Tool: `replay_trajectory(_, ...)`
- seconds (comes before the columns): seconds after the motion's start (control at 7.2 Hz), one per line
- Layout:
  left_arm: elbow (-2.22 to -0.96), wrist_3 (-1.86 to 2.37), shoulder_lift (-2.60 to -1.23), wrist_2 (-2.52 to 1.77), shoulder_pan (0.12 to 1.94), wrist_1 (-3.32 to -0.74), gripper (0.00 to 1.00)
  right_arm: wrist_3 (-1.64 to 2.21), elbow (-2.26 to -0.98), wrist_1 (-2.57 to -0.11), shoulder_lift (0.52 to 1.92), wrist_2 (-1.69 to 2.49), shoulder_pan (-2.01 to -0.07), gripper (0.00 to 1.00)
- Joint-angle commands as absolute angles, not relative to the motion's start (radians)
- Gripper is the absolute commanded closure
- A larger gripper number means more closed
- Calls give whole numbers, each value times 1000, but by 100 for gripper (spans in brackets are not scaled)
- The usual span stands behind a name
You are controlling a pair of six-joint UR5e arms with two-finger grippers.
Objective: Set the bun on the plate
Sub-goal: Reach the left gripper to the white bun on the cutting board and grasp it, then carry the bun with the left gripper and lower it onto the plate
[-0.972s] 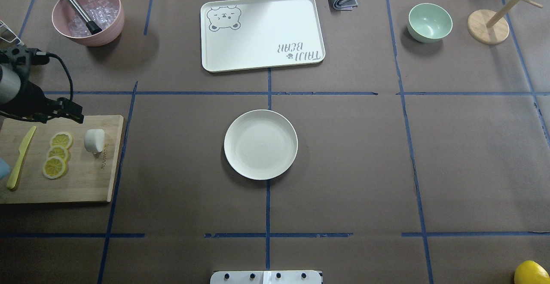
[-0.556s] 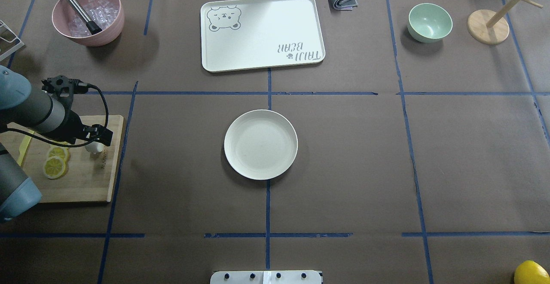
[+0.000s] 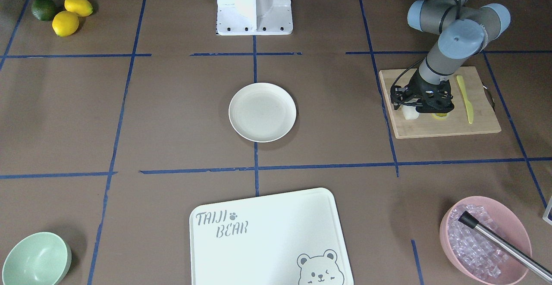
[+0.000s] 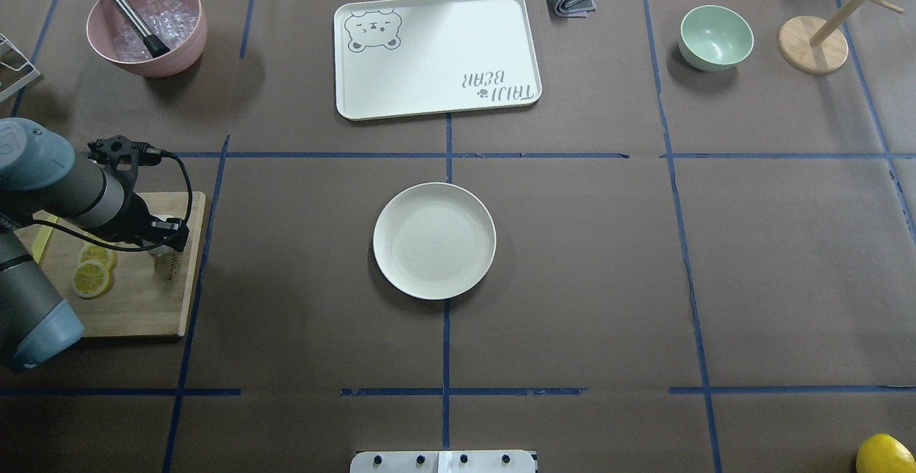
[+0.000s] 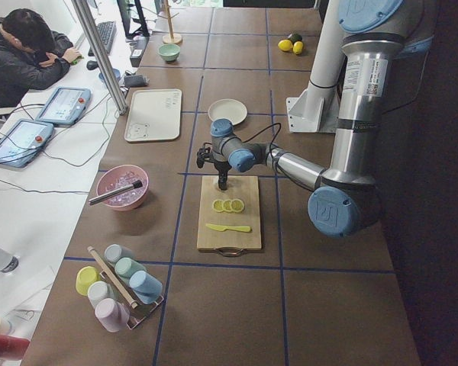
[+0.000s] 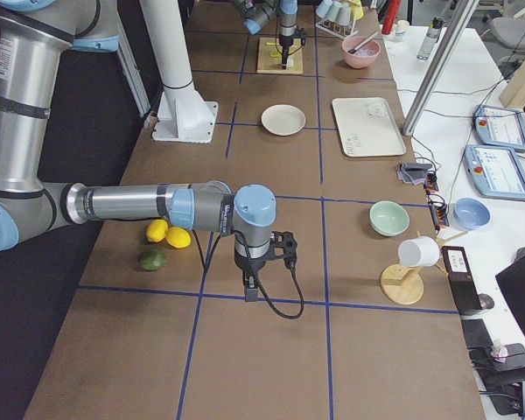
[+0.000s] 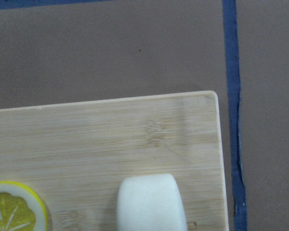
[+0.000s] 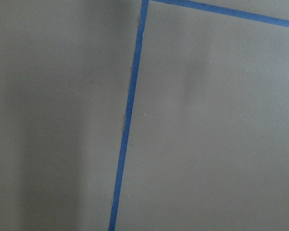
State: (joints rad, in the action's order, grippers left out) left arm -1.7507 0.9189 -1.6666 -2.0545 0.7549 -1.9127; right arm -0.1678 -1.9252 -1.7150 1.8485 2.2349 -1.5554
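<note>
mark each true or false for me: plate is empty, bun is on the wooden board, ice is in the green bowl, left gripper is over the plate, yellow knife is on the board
1. The plate has nothing on it. True.
2. The bun sits on the wooden cutting board. True.
3. The ice cubes are in the green bowl. False: they are in the pink bowl, with a metal tool.
4. The left gripper is over the plate. False: it is over the cutting board, at the bun.
5. The yellow knife lies on the cutting board. True.
</note>
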Motion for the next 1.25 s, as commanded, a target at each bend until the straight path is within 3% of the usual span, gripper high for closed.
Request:
replay_trajectory(0.0, -1773, 920, -1674, -2059, 755, -1907, 82, -167, -1925, -1715, 1848, 2237, -1555, 0)
replay_trajectory(0.42, -1810, 986, -1774, -2060, 755, -1843, 81, -167, -1925, -1715, 1848, 2235, -1555, 0)
replay_trajectory(0.69, -1796, 1115, -2015, -2053, 709, -1602, 80, -167, -1922, -1715, 1848, 2237, -1555, 0)
replay_trajectory(1.11, -1593, 1397, -2306, -1966, 533, -1606, 77, -167, -1921, -1715, 1851, 2238, -1555, 0)
